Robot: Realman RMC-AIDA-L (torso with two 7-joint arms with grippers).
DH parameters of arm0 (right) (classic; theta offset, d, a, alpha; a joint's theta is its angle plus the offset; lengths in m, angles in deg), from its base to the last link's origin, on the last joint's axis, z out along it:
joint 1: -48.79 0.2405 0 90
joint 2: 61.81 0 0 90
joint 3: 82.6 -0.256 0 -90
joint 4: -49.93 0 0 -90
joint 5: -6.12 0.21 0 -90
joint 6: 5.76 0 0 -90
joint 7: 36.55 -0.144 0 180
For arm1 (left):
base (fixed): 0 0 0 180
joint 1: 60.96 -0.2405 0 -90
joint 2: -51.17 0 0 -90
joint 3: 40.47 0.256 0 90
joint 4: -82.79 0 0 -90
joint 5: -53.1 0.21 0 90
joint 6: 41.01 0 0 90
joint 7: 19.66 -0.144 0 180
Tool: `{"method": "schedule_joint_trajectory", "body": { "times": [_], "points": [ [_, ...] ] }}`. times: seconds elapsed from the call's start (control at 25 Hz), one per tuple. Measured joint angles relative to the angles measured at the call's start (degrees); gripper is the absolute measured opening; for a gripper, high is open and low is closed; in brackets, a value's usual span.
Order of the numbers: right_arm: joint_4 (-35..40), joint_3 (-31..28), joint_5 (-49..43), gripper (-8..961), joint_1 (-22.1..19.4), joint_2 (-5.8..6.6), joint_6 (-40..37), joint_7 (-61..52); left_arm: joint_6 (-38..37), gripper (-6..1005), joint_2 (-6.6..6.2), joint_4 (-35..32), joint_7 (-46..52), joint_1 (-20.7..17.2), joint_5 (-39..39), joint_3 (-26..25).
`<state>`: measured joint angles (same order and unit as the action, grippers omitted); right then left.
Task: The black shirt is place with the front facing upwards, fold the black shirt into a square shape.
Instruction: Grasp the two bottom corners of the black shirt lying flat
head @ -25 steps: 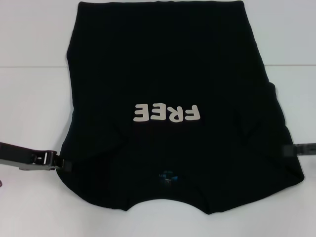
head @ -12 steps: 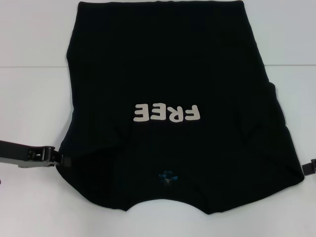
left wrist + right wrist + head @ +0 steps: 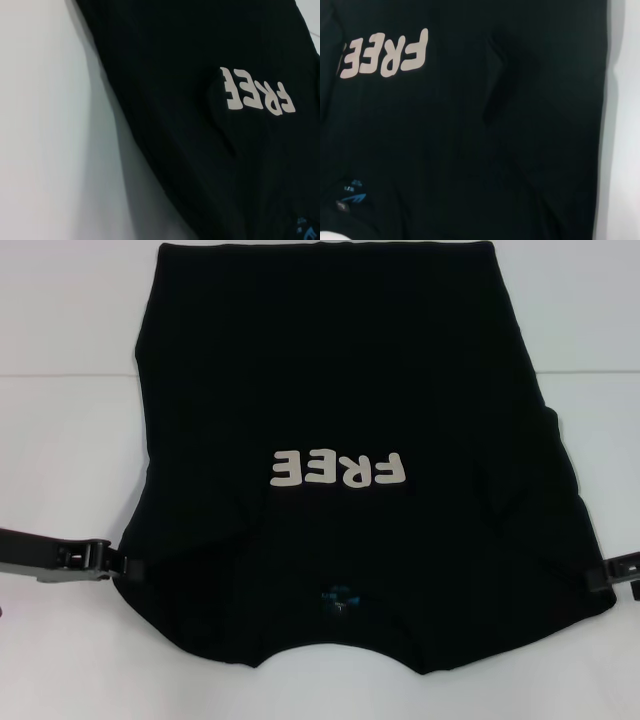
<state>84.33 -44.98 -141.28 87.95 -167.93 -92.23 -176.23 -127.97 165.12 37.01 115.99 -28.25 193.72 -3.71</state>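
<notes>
The shirt lies flat on the white table, front up, with its neck end nearest the robot. The left claw sits at the shirt's edge, below and to the side of the word FREE, touching the cloth. I cannot tell if it is open or closed, because the tips are dark against the dark cloth. The right claw sits at the other edge, about level with the left one, and it is open. Both sleeves look tucked in already, so the shirt is a long block shape. A small blue label shows near the neck. I think the robot is at the step of taking hold of the two near corners. Next, the right claw needs a firm pinch on the cloth, then both should lift together and carry the neck end toward the far hem.
</notes>
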Motion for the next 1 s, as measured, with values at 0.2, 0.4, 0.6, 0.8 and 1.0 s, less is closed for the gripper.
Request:
{"method": "schedule_joint_trajectory", "body": {
  "times": [0.2, 0.4, 0.6, 0.8, 1.0],
  "points": [
    [-1.09, 0.0, -0.05, 940, 0.26, -0.32, 1.42, 0.14, 0.04, 57, 0.03, -0.01, -0.02, -0.18, 0.0, -0.02],
    [-1.15, 0.0, -0.07, 940, 0.5, -1.01, 2.13, 0.26, -0.01, 59, 0.05, -0.01, -0.03, 0.08, 0.0, -0.02],
    [-1.17, 0.29, -0.74, 940, 0.91, -1.71, 2.51, 0.32, -0.34, 61, 0.01, -0.01, -0.03, 0.17, 0.0, -0.02],
    [-1.17, 0.77, -0.86, 939, 1.05, -1.82, 2.74, 0.12, -0.33, 63, -0.04, -0.01, -0.03, 0.06, 0.0, -0.02],
    [-1.43, 0.8, -0.87, 939, 1.59, -2.19, 2.43, 0.23, -0.24, 65, -0.05, -0.01, -0.03, -0.07, 0.0, -0.02]
  ]
}}
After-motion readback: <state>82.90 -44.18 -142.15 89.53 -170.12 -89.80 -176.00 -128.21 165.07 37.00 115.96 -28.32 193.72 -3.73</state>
